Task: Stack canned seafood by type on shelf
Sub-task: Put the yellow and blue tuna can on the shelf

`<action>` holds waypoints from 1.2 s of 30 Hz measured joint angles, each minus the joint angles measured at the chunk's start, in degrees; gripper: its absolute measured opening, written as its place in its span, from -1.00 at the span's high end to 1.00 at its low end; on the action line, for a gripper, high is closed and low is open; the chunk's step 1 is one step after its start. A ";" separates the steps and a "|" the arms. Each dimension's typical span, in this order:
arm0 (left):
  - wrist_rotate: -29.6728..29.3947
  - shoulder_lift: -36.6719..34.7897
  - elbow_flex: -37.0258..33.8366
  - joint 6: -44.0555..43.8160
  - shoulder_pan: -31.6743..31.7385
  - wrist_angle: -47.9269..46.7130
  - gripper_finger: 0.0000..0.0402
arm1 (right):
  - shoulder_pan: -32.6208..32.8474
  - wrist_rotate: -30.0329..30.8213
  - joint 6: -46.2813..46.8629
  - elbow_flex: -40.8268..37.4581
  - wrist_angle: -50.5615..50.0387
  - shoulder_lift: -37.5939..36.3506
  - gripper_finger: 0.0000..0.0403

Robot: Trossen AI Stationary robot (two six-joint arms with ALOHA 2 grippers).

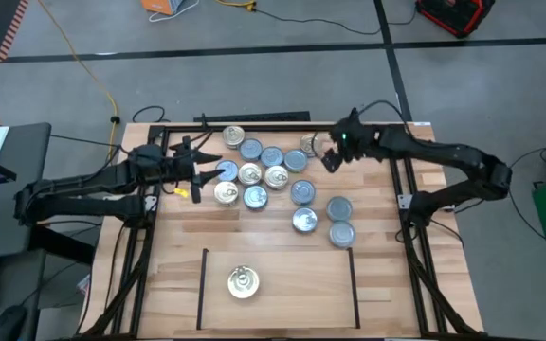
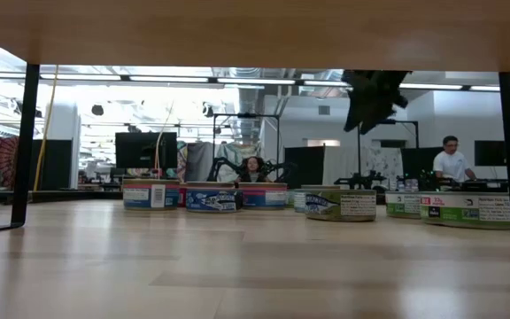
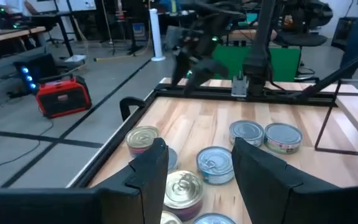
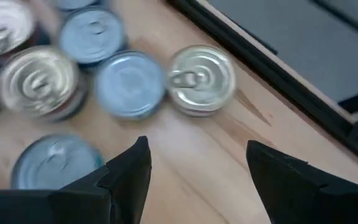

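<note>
Shelf (image 1: 278, 308): marked at the near table edge; one gold-topped tin (image 1: 243, 282) is seen inside, left of centre.
Remaining tins (image 1: 273, 175): clustered mid-table, gold and silver tops mixed.
Left gripper (image 1: 200, 170): raised at the cluster's left edge, fingers parted, nothing held.
Right gripper (image 1: 330, 152): raised beside a gold tin (image 1: 311, 144) at the far right, jaws wide, empty.

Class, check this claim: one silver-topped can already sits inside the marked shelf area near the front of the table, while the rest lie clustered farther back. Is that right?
Not quite. The single can inside the shelf has a gold-coloured top, not silver, as the high view shows. The rest holds: the other cans lie clustered farther back.
</note>
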 joint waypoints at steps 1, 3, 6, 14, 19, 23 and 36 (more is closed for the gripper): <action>-0.09 -0.01 -0.01 -0.03 0.00 -0.03 0.16 | -1.97 -1.33 -0.19 0.02 0.46 0.80 -0.42; -0.13 -0.02 -0.01 0.15 -0.02 -0.11 0.16 | -5.53 -3.04 -1.87 0.02 0.33 2.74 -0.42; -2.07 -0.04 -0.01 1.54 -0.02 -0.18 0.16 | -9.56 -6.27 -4.85 0.02 0.43 5.58 -0.42; -8.13 -0.04 -0.01 4.90 -0.06 -0.23 0.16 | -13.38 -13.06 -14.54 0.02 6.03 10.26 -0.42; -13.19 -0.02 -0.01 6.75 -0.04 0.22 0.16 | -14.35 -15.71 -17.75 0.02 11.54 10.56 -0.42; -14.49 -0.02 -0.01 7.20 -0.04 0.81 0.16 | -14.45 -15.82 -18.15 0.02 11.17 10.45 -0.42; -13.65 3.44 -0.03 5.04 -0.02 2.27 0.16 | -11.48 -15.40 -7.44 -22.97 25.33 -5.82 -0.42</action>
